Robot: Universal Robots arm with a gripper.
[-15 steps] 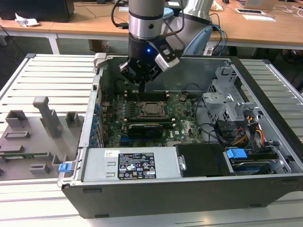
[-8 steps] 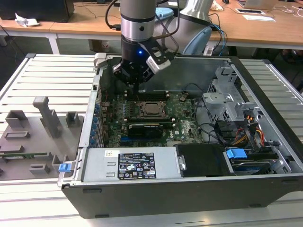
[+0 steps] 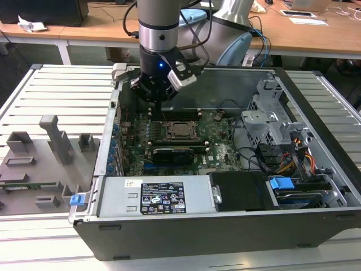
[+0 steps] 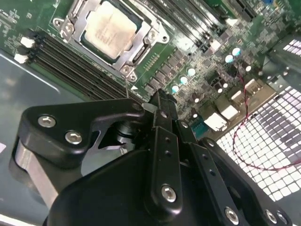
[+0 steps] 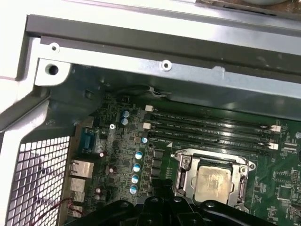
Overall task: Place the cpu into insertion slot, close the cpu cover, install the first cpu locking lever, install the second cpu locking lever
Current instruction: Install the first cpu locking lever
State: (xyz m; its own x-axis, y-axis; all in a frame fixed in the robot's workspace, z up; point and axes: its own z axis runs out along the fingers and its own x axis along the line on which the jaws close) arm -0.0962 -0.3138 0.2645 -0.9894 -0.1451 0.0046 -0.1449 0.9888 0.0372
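Nearest you in the exterior view is the power supply (image 3: 161, 196), a grey box with a label, lying along the front wall of the open computer case (image 3: 316, 164). Just beyond it you see the long black card (image 3: 176, 153) standing on the green motherboard (image 3: 220, 144).

Past the card sits the cpu (image 3: 181, 130), its pale metal top showing through the square window of the cpu cover (image 3: 181, 123). In both wrist views the cpu (image 4: 109, 29) (image 5: 214, 182) lies flat in its socket with the cover frame (image 4: 136, 52) (image 5: 182, 174) down around it. You cannot tell from these pictures how the locking levers sit.

Beyond the socket run the dark memory slots (image 5: 211, 129), and above them the arm comes straight down, its grey wrist upright. The gripper (image 3: 155, 93) hangs over the far edge of the motherboard, near the case's back wall, just behind the socket and not touching the cpu. In the second wrist view you see the black gripper (image 4: 155, 106) linkages drawn in, the fingers (image 4: 162, 101) closed together with nothing between them.

To the exterior view's left, on the slatted table (image 3: 62, 90), lies a grey fixture tray (image 3: 39, 164).
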